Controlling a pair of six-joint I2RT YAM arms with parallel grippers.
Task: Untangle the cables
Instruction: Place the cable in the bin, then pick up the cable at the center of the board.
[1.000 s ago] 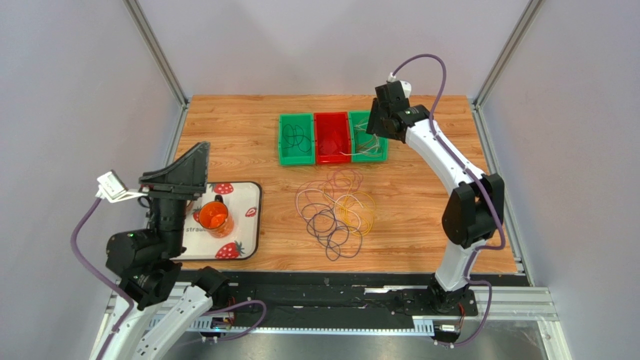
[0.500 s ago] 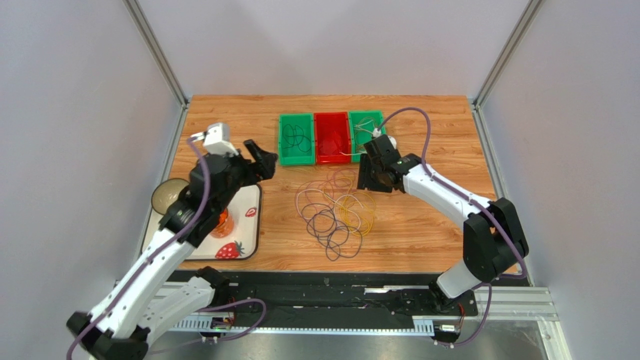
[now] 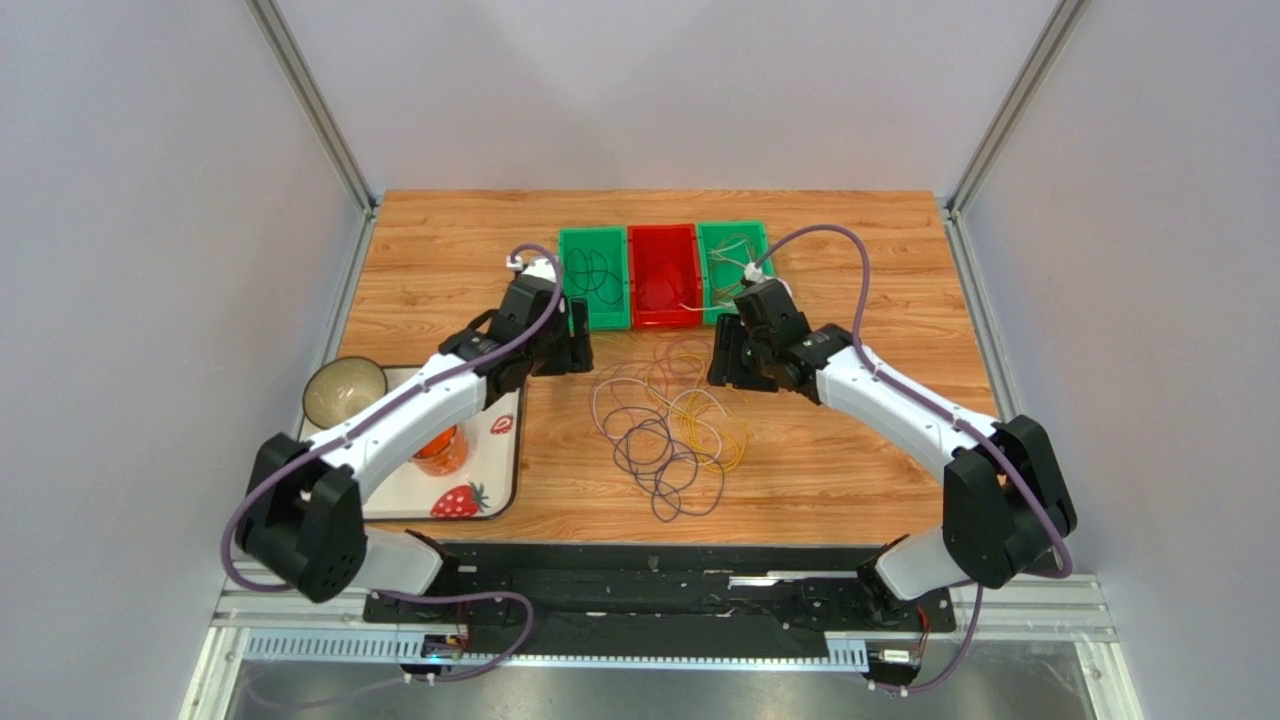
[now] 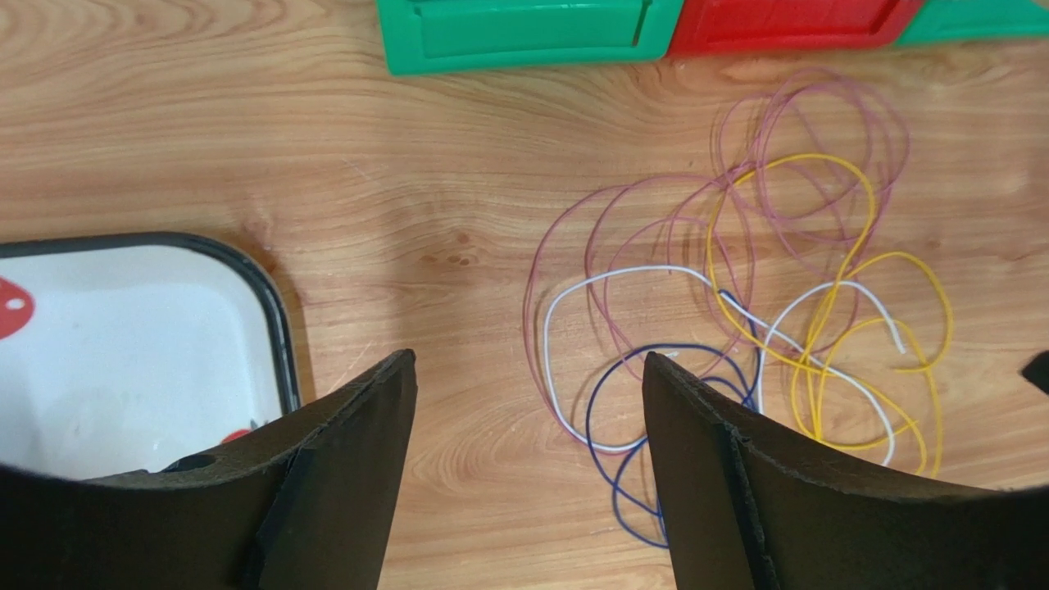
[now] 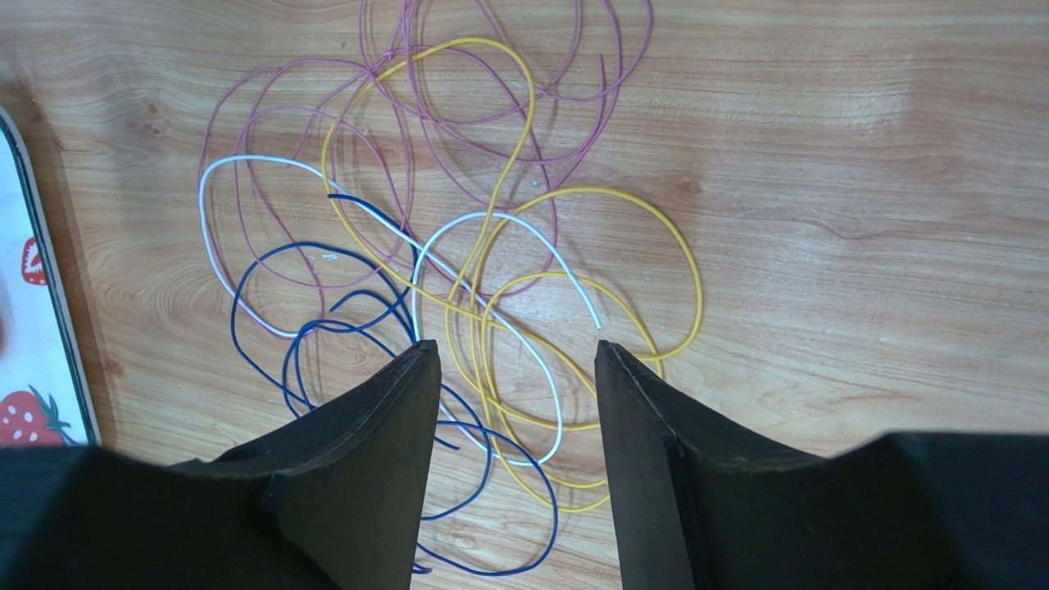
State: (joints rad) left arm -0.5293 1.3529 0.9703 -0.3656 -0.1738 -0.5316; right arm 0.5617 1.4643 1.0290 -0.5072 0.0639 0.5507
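Observation:
The cables (image 3: 669,428) lie in a loose tangle of purple, yellow, white and dark blue loops on the wooden table, in front of the bins. My left gripper (image 3: 579,342) hovers at the pile's upper left, open and empty. In the left wrist view the cables (image 4: 739,320) lie to the right of the open left gripper (image 4: 527,359), with some blue and white loops reaching between its fingers. My right gripper (image 3: 721,360) hovers at the pile's upper right, open and empty. In the right wrist view the right gripper (image 5: 516,347) is above the yellow and white loops (image 5: 493,283).
Three bins stand behind the pile: a green one (image 3: 567,285) with dark wires, a red one (image 3: 666,308), and a green one (image 3: 766,285) with pale wires. A strawberry tray (image 3: 504,450) at the left carries an orange cup (image 3: 436,446). A bowl (image 3: 343,393) sits beside it.
Both arms have swung in over the cable pile: the left from above the tray, the right from above the right green bin. The cables have not moved.

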